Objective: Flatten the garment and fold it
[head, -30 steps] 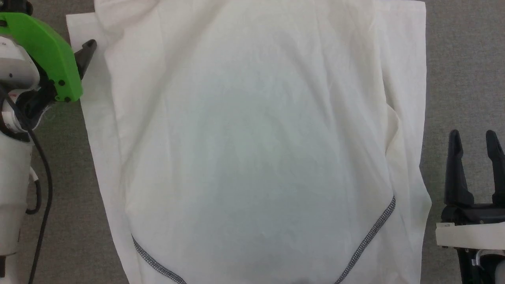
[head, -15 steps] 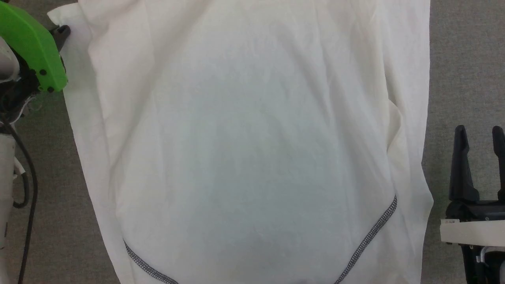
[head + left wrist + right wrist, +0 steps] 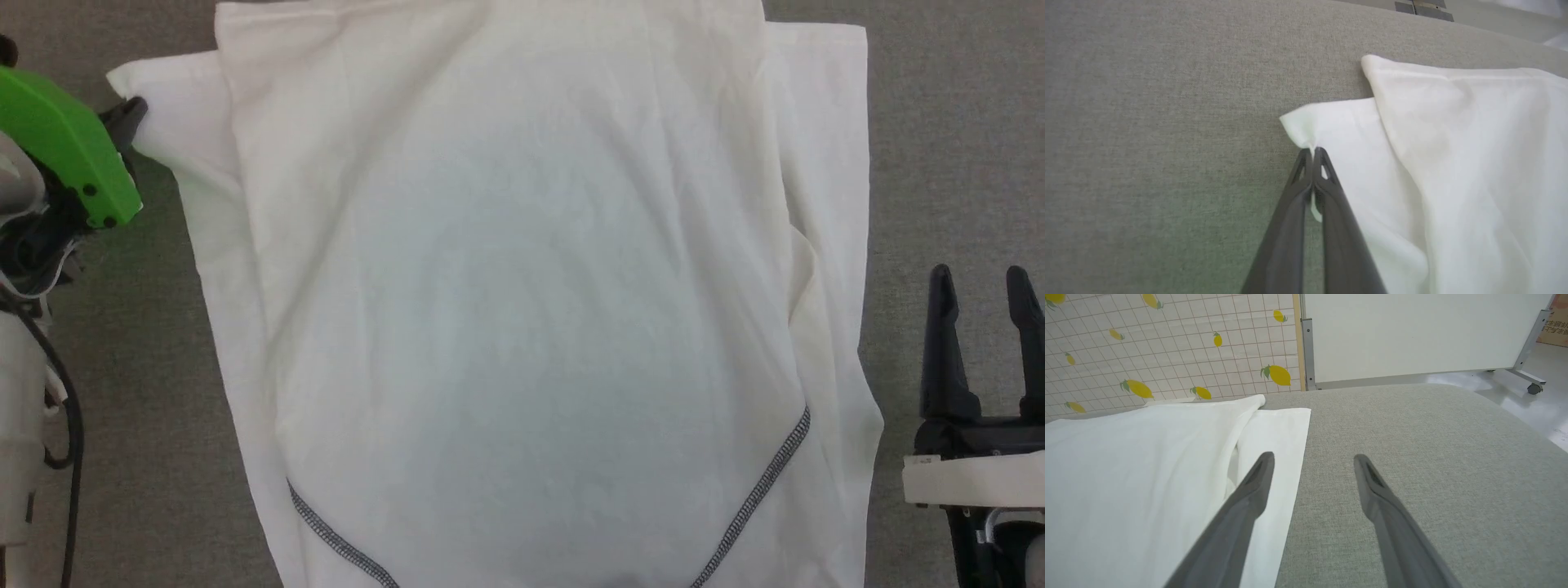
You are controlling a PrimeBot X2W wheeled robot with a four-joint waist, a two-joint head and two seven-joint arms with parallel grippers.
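The garment (image 3: 522,310), a white T-shirt with grey zigzag seams, lies spread across the grey padded table (image 3: 947,122). My left gripper (image 3: 131,114) sits at the shirt's far left corner under a green cover. In the left wrist view the left gripper (image 3: 1312,153) is shut on that corner of the garment (image 3: 1453,163), and a bit of white cloth shows between the fingers. My right gripper (image 3: 984,286) stands open over bare table just right of the shirt's right edge. The right wrist view has the right gripper (image 3: 1312,461) open, its left finger over the garment (image 3: 1147,465) edge.
A lemon-patterned tiled wall (image 3: 1167,343) and a white wheeled panel (image 3: 1412,330) stand beyond the table's far edge. Bare grey table lies left (image 3: 1147,122) and right (image 3: 1433,457) of the shirt. A black cable (image 3: 69,408) hangs along my left arm.
My left gripper has closed on the shirt's far left corner, which now bunches toward it. The head view has shifted. The right gripper stays open beside the shirt.
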